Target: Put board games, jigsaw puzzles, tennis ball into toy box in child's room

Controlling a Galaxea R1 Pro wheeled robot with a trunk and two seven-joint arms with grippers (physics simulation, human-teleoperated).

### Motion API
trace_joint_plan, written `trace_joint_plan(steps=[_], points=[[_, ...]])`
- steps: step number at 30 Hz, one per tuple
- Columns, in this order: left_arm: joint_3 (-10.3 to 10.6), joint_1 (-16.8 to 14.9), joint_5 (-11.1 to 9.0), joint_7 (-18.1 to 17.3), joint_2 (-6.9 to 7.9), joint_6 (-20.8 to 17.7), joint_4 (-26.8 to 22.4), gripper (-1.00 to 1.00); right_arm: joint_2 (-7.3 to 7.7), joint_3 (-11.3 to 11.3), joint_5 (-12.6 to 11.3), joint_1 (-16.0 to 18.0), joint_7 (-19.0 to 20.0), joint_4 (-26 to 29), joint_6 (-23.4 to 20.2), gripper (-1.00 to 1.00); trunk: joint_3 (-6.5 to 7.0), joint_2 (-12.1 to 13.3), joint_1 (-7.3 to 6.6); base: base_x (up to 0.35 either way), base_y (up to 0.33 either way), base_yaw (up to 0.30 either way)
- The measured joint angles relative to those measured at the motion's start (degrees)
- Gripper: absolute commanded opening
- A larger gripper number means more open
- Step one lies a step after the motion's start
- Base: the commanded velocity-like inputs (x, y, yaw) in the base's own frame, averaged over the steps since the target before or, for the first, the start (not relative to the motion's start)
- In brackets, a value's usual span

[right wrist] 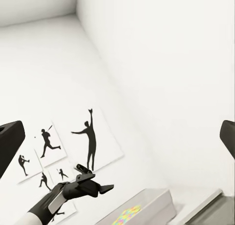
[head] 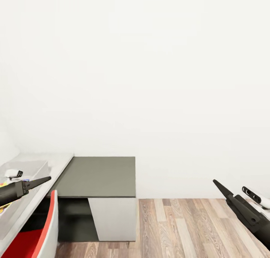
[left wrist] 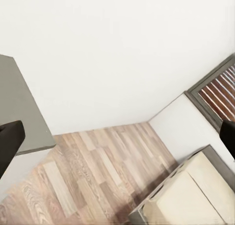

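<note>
From the head camera I see my left gripper (head: 44, 179) over the front edge of the pale grey-white table (head: 56, 161), which adjoins a lower dark grey top (head: 99, 175), with my right gripper (head: 218, 185) above the wood-plank floor (head: 187, 224). Through the left wrist, dark fingertips (left wrist: 9, 142) sit far apart, empty. Through the right wrist, fingers (right wrist: 10, 139) likewise spread (nothing between them), and the translucent pale grey toy box (right wrist: 147, 205) holds a multicoloured jigsaw puzzle (right wrist: 125, 215) below black baseball-player silhouette pictures (right wrist: 88, 137).

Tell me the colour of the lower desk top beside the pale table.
Dark grey lower desk top, clearest in the head view.
</note>
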State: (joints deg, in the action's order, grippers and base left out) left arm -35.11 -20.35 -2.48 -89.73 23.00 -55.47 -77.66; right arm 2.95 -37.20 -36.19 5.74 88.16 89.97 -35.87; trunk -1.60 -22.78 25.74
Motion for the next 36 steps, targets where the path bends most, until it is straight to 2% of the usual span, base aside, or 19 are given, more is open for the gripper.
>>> trace_joint_plan(steps=[8, 16, 21, 24, 26, 27, 28, 30, 32, 33, 36], points=[[0.6, 0.0, 0.0, 0.0, -0.04, 0.0, 0.0, 1.00, -0.05, 0.3, 0.2, 0.0, -0.4, 0.1, 0.0, 1.00, 0.60, 0.0, 0.01, -0.145, -0.249, -0.040], [0.6, 0.0, 0.0, 0.0, -1.12, 0.0, 0.0, 1.00, 0.00, 0.4, 0.2, 0.0, -4.3, 0.1, -0.1, 1.00, 0.70, 0.0, 0.01, -0.020, -0.035, 0.009], [0.6, 0.0, 0.1, 0.0, -2.74, 0.1, 0.0, 1.00, -0.03, 0.6, 0.1, 0.0, -6.1, 0.1, -0.1, 1.00, 0.70, 0.0, 0.01, -0.002, -0.003, 0.001], [0.9, 0.0, 0.3, 0.0, -3.98, 0.1, 0.0, 1.00, -0.02, 1.8, 0.5, 0.0, -8.2, 0.0, -0.1, 1.00, 0.70, 0.0, 0.01, 0.000, 0.000, 0.000], [2.0, 0.0, 0.7, 0.0, -5.43, 0.0, 0.0, 1.00, 0.02, 3.0, 1.0, 0.0, -10.7, -0.3, -0.1, 1.00, 0.70, 0.0, 0.01, 0.000, 0.000, 0.000], [3.9, 0.0, 1.2, 0.0, -6.69, 0.0, 0.0, 1.00, 0.14, 4.1, 1.7, 0.1, -13.7, -0.9, -0.1, 1.00, 0.70, 0.0, 0.01, 0.000, 0.000, 0.000], [4.7, 0.0, 1.5, 0.1, -7.04, 0.0, 0.0, 1.00, 0.17, 4.5, 1.9, 0.1, -14.9, -1.2, -0.1, 1.00, 0.70, 0.0, 0.01, 0.000, 0.000, 0.000], [6.5, -0.1, 2.1, 3.7, -7.67, 0.0, 0.0, 1.00, 0.30, 5.4, 2.3, 0.2, -18.3, -1.9, -0.1, 1.00, 0.70, 0.0, 0.01, 0.000, 0.000, 0.000], [8.6, -0.1, 2.4, 9.6, -8.11, -0.1, 0.0, 1.00, 0.46, 6.7, 2.6, 0.1, -23.4, -2.9, -0.2, 1.00, 0.70, 0.0, 0.01, 0.000, 0.000, 0.000], [9.1, -0.1, 2.5, 11.2, -8.22, -0.2, 0.0, 1.00, 0.50, 7.1, 2.6, 0.1, -24.9, -3.3, -0.2, 1.00, 0.70, 0.0, 0.01, 0.000, 0.000, 0.000], [11.6, -0.2, 2.6, 18.8, -9.86, -0.3, 0.1, 1.00, 0.65, 9.6, 2.8, 0.3, -34.0, -5.9, -0.2, 1.00, 0.70, 0.0, 0.01, 0.000, 0.000, 0.000]])
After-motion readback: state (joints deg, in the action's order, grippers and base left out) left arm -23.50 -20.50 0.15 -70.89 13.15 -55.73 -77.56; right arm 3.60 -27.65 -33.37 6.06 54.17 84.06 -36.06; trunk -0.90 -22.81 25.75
